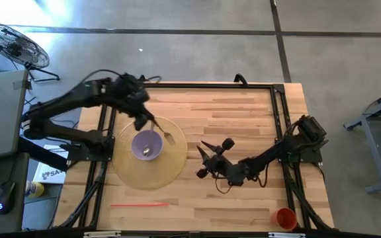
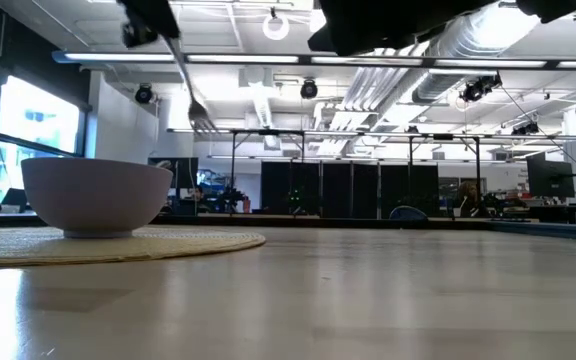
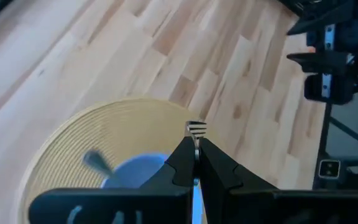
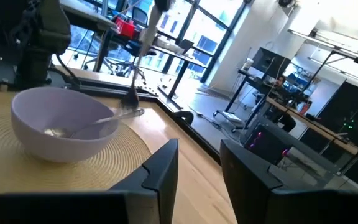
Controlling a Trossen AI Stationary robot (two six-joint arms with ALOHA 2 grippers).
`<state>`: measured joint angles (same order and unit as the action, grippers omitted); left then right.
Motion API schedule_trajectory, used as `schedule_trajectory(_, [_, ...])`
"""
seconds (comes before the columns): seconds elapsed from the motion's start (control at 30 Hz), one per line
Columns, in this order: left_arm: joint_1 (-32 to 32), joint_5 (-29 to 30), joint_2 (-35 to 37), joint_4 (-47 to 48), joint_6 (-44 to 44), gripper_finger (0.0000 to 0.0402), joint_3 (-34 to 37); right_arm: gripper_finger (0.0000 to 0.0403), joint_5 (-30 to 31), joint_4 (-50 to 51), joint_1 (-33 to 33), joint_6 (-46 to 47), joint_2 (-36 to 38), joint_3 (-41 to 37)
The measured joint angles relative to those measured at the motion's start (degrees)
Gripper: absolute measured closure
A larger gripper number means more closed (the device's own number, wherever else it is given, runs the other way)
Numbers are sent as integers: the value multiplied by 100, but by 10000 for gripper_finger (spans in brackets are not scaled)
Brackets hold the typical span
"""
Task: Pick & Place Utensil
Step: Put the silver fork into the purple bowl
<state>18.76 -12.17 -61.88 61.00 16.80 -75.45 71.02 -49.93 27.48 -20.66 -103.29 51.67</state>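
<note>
While clamped on fork (image 1: 162, 131), left tool (image 1: 145, 119) hovers over placemat (image 1: 170, 162).
Right tool (image 1: 205, 158) open beside it; spoon (image 1: 148, 151) in bowl (image 1: 136, 140).

not much to read here. only lettering i can spot is on a white box (image 1: 47, 174) on the floor left of the table in the high view, dark letters that look like "sa", the rest cut off by the table frame. nothing readable on the table, the bowl or the arms.
</note>
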Motion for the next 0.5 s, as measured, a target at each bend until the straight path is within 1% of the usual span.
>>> schedule_trajectory(0.07, [0, 53, 205, 376, 76, 397, -178, 289, -6, -2, -10, 10, -2, -8])
schedule_trajectory(0.13, [0, 122, 427, 721, 287, 397, -196, 289, -19, -3, -11, 99, -2, -8])
schedule_trajectory(0.27, [0, 805, 657, 1525, 774, 397, -180, 289, -52, -4, -11, 149, -2, -8])
schedule_trajectory(0.33, [1, 983, 666, 1907, 938, 397, -178, 289, -86, -3, -11, 164, -2, -8])
schedule_trajectory(0.43, [0, 972, 603, 2067, 963, 397, -178, 289, -89, -7, -11, 172, -2, -8])
schedule_trajectory(0.5, [0, 816, 514, 2049, 964, 397, -178, 289, -91, -4, -11, 174, -2, -8])
